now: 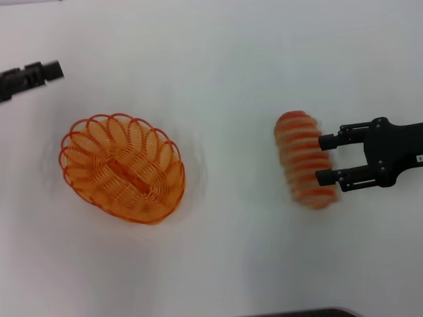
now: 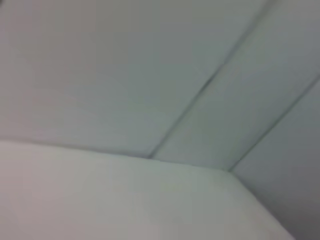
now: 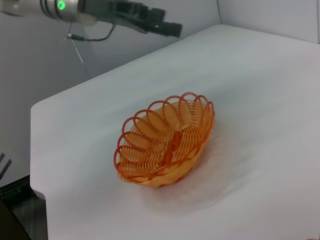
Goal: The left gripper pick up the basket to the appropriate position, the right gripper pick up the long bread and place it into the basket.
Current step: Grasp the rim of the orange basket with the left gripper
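The orange wire basket (image 1: 165, 173) stands empty on the white table, left of centre; it also shows in the right wrist view (image 3: 150, 126). My left gripper (image 1: 57, 69) hovers at the far left, well apart from the basket, and shows in the right wrist view (image 3: 175, 29). The long bread (image 1: 299, 155) lies to the right, its length running front to back. My right gripper (image 1: 322, 159) is open, its two fingertips over the bread's right side. The left wrist view shows only pale wall panels and table.
The table (image 1: 225, 79) is white, with bare surface between basket and bread. Its near-left corner and edge (image 3: 35, 150) show in the right wrist view. A dark object (image 1: 297, 313) sits at the front edge.
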